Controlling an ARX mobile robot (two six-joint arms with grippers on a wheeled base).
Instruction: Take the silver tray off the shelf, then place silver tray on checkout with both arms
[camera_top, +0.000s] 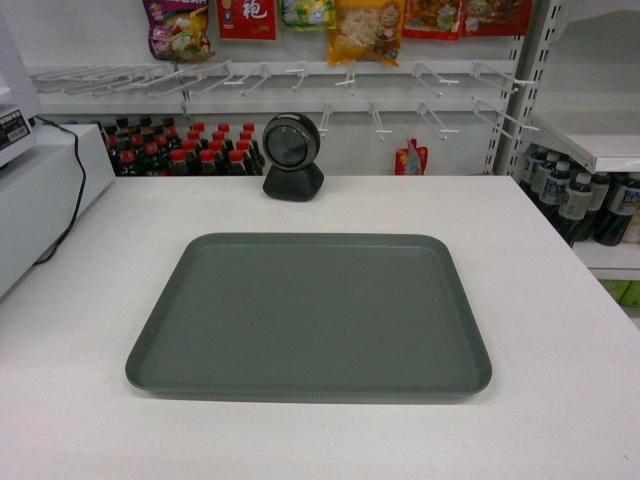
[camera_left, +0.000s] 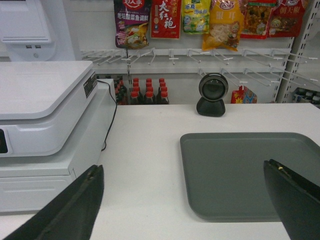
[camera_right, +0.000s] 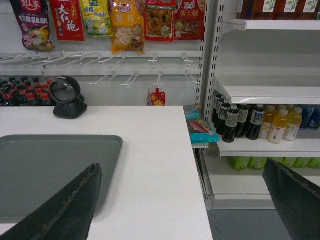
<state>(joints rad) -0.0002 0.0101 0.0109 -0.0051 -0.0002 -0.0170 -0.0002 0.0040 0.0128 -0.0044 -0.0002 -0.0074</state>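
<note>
Nearest us, our left gripper (camera_left: 185, 200) and right gripper (camera_right: 185, 200) hang spread wide, holding nothing. The tray (camera_top: 310, 315), matte grey-green with rounded corners and a low rim, lies flat on the smooth white checkout (camera_top: 560, 300). A careless retreat could snag its rim and slide it.

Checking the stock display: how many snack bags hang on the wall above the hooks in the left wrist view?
6, in one row along the top: purple bag leftmost, red bag, small yellow bag, orange bag, then two red bags rightmost. More may hang beyond the frame.
</note>
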